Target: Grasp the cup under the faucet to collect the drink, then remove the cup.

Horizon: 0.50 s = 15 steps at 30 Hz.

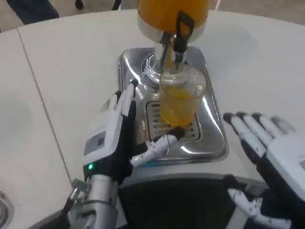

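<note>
The cup [181, 98], partly filled with orange drink, stands on the drip tray [209, 138] under the faucet [177, 36] at upper centre. The left hand [119, 133] waits just left of it, fingers wide and empty; the right hand [271, 157], lower right, is spread too. Judged best: wrap the left fingers low round the cup and draw it out level.

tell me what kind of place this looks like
Probably a drinks-serving demo or test setup: a juice dispenser on a chrome drip tray, a clear cup of orange drink under its faucet, on a white table.
</note>
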Available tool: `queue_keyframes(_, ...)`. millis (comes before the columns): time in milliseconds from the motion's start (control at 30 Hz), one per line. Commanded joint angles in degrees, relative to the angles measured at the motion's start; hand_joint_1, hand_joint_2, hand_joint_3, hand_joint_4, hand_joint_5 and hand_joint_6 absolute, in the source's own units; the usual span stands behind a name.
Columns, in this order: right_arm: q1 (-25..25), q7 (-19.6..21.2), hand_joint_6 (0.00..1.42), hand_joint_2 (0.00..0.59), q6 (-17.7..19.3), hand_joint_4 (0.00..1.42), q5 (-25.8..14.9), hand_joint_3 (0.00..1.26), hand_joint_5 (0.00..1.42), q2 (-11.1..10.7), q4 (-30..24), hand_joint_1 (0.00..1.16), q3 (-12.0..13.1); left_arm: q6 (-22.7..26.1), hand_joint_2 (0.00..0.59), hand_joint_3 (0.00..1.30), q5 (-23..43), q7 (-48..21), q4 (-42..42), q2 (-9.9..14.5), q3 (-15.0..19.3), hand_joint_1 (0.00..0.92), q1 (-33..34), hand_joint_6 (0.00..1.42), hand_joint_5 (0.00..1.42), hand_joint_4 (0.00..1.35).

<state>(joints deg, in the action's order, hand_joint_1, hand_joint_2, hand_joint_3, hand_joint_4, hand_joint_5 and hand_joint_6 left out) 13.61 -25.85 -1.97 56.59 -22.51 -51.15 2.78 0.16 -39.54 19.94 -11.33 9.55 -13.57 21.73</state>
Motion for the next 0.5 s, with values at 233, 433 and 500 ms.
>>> queue_keyframes(233, 3.4, -0.1, 0.01, 0.499, 1.7, 0.00, -1.2, 0.00, 0.00, 0.8, -0.5, 0.35, 0.6, -2.7, 0.054, 0.00, 1.9, 2.4, -6.3, -2.2, -1.4, 0.166, 4.4, 0.03, 0.01, 0.00)
queue_keyframes(433, 5.5, -0.7, 0.02, 0.492, 1.4, 0.00, -2.6, 0.00, 0.00, 1.8, -2.0, 0.36, 1.3, -3.5, 0.052, 0.00, 1.8, 3.6, -10.2, -3.2, -2.3, 0.207, 7.2, 0.04, 0.02, 0.00)
queue_keyframes(500, 5.9, -0.8, 0.02, 0.488, 1.5, 0.00, -2.5, 0.00, 0.00, 2.3, -2.4, 0.36, 1.0, -3.6, 0.053, 0.00, 2.0, 3.9, -11.4, -3.6, -2.4, 0.236, 8.0, 0.05, 0.03, 0.00)
